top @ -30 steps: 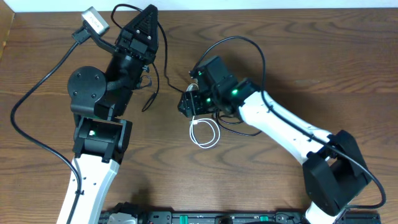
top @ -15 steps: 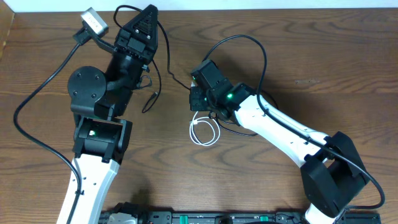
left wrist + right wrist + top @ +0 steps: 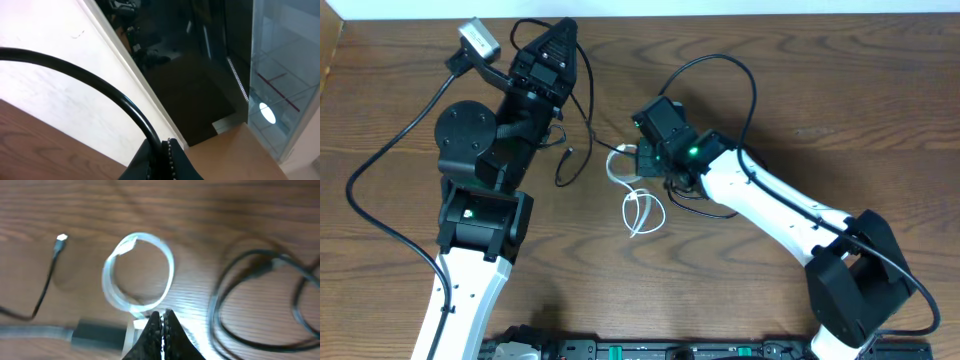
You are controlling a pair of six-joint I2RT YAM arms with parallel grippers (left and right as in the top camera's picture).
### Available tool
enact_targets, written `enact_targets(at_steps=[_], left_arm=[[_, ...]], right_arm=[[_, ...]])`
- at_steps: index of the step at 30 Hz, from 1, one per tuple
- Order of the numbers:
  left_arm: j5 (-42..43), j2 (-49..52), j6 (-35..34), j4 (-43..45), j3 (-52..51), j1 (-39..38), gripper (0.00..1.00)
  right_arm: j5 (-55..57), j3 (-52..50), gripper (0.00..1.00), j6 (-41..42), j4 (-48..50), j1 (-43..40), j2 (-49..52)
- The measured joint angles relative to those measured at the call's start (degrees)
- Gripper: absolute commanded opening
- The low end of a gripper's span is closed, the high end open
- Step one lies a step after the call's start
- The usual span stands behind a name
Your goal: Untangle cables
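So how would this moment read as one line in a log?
left gripper: shut on black cable | right gripper: shut, empty | task: untangling unfinished

Open room: bare tabletop (image 3: 880,110) on the far right, and the front strip between the two arm bases. Obstructions, centre: white cable (image 3: 109,282) lying in loops just beside the right arm (image 3: 760,195), and a slack black cable (image 3: 46,282) with its plug end free, both lying in the gap between that arm and the left arm (image 3: 460,140). Obstructions, margins: one thick black wire (image 3: 387,135) sweeping wide round the left arm's outer side, and a second (image 3: 752,95) arching above the right arm's wrist.
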Motion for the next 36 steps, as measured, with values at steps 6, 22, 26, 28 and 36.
enact_targets(at_steps=[6, 22, 26, 28, 36], left_arm=[[-1.01, 0.00, 0.00, 3.19, -0.02, 0.00, 0.07], [-0.28, 20.20, 13.40, -2.49, 31.41, 0.00, 0.07], [0.02, 34.18, 22.71, -14.82, 50.90, 0.44, 0.07], [-0.37, 39.50, 26.58, -18.32, 56.81, 0.92, 0.07], [-7.85, 52.65, 33.99, -17.46, 62.88, 4.87, 0.07]], right_arm=[[0.96, 0.00, 0.61, -0.04, -4.85, -6.84, 0.00], [0.02, -0.02, 0.81, -0.07, -8.37, -12.94, 0.00], [-0.26, -0.13, 0.81, 0.00, -8.31, -12.44, 0.00], [-0.28, -0.61, 0.81, 0.00, -8.52, -12.39, 0.00], [-0.31, -6.08, 0.86, -0.04, -7.93, -12.35, 0.00]])
